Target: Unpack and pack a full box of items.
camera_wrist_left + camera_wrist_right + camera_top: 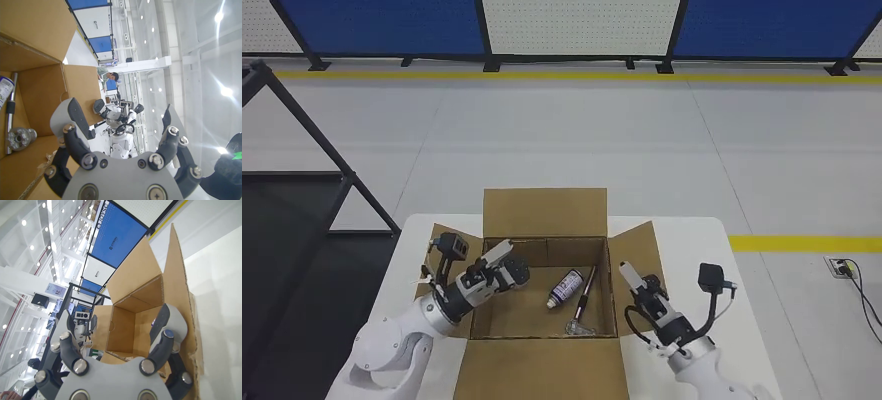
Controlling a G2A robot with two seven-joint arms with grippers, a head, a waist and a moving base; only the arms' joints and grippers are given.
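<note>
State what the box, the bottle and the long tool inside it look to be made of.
Box: brown corrugated cardboard, matte; fluting shows at the cut flap edges.
Bottle: probably metal under a glossy printed label, though the body is mostly covered.
Long tool: bright metal, with a polished shaft and a machined round head, plus a black sleeve that looks like rubber or foam.

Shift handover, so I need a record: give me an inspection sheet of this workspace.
Surface: white table.
Job's things: open cardboard box, flaps out; inside, a small labelled bottle beside a metal tool with black grip.
Clutter: nothing seen.
Grippers: left claw open by the box's left side; right claw open by its right flap; both empty.
Cables: black cable looped at the right wrist; more at a floor socket.
Surroundings: blue and white partition panels, yellow floor line, black rack.
</note>
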